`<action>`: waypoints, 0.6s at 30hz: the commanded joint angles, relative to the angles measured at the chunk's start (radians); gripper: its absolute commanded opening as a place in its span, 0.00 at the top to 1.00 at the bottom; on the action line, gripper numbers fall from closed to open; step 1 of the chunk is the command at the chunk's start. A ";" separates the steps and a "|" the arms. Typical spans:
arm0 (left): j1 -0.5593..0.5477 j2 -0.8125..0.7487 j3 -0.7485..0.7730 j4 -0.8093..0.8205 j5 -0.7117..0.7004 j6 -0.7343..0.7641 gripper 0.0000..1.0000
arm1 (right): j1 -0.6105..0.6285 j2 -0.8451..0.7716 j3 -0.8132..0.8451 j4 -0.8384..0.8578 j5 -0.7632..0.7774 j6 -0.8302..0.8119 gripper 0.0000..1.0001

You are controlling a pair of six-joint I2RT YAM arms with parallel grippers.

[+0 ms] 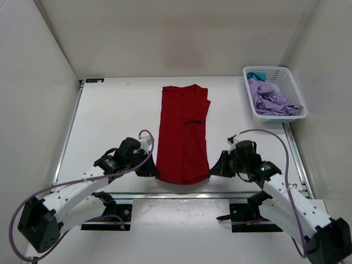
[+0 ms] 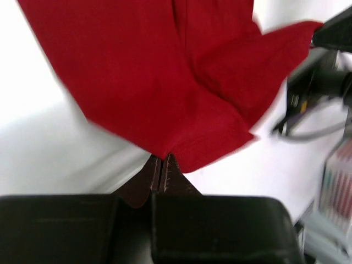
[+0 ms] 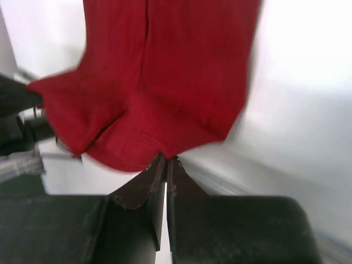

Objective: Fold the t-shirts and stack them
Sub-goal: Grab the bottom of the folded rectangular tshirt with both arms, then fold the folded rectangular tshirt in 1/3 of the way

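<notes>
The dark red t-shirt [image 1: 183,133] lies folded into a long strip down the middle of the table. My left gripper [image 1: 155,172] is shut on its near left corner [image 2: 165,148]. My right gripper [image 1: 211,172] is shut on its near right corner [image 3: 165,144]. Both near corners are held just above the table by the front edge. The lavender t-shirt [image 1: 270,99] lies crumpled in the white basket [image 1: 291,88] at the back right. A bit of the teal-blue t-shirt [image 1: 254,75] shows under it at the basket's far end.
The table's front edge rail [image 1: 187,194] runs just on the near side of both grippers. White walls close in the table on the left, back and right. The right arm's cable [image 1: 278,144] loops toward the basket.
</notes>
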 commanded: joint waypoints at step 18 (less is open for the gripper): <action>0.279 0.892 0.693 0.241 -0.244 0.057 1.00 | -0.330 0.992 0.699 0.340 -0.112 -0.303 1.00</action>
